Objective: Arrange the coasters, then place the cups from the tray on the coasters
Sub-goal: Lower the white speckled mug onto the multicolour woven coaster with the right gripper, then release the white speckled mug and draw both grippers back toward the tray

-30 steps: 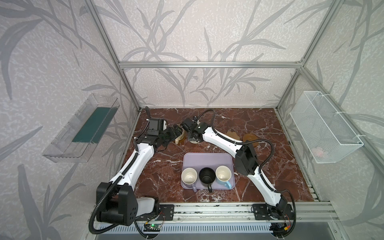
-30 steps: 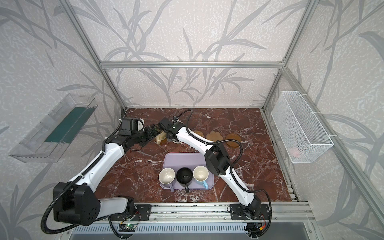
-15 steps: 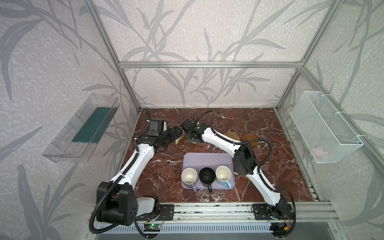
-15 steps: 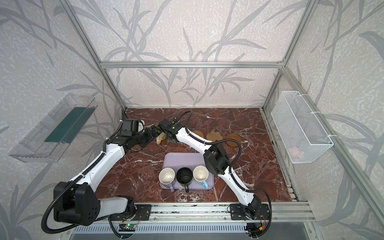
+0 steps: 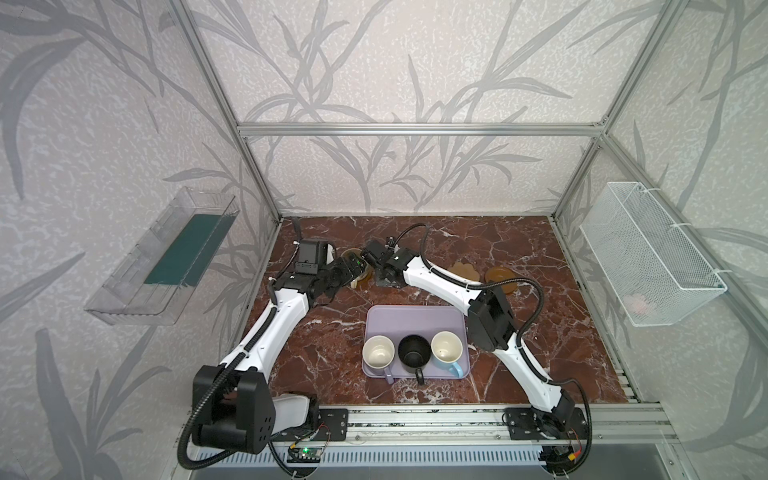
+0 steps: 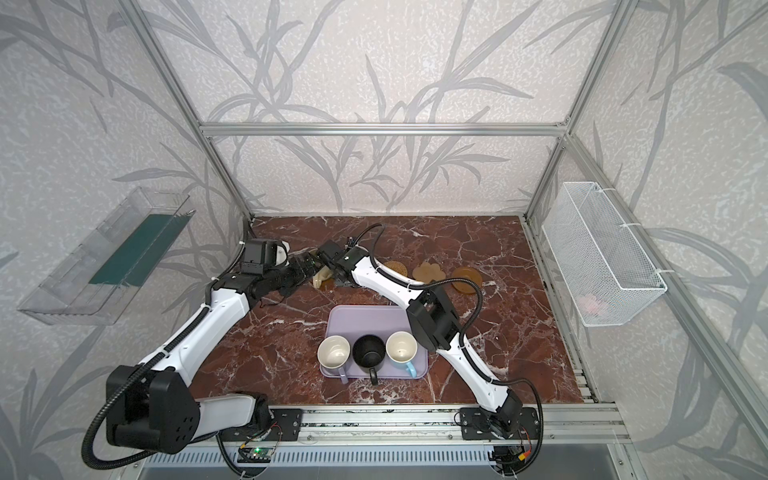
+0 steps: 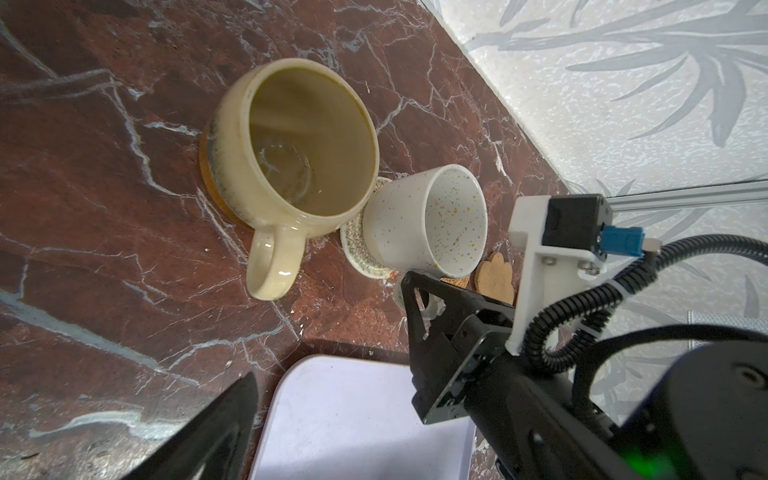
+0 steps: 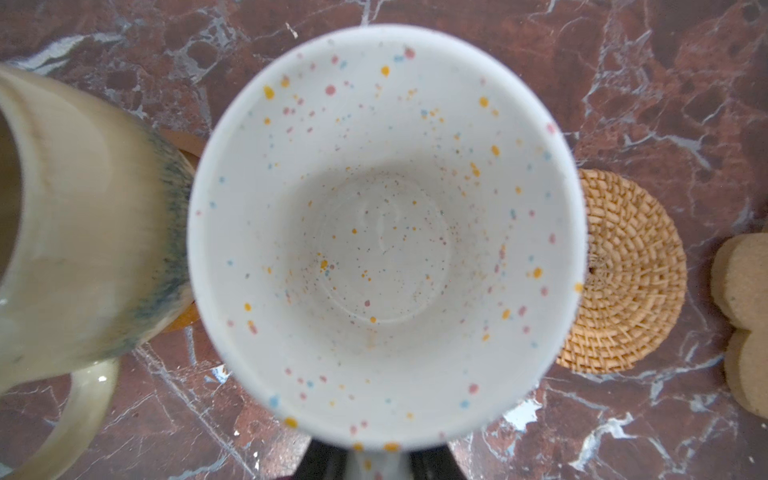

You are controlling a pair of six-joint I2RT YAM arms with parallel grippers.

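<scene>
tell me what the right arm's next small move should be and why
Probably open the right claw fully and back it off the handle. The white mug already seems to sit on the woven coaster, with the claw straddling its handle; whether it has let go is unclear. Three cups wait on the tray.

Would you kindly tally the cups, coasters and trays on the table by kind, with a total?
Cups: 5: beige cup, white cup, lilac cup, black cup, light blue cup
Coasters: 5: covered amber coaster, whitish woven coaster, rattan coaster, paw coaster, bare amber coaster
Trays: 1: lilac tray
Total: 11
</scene>
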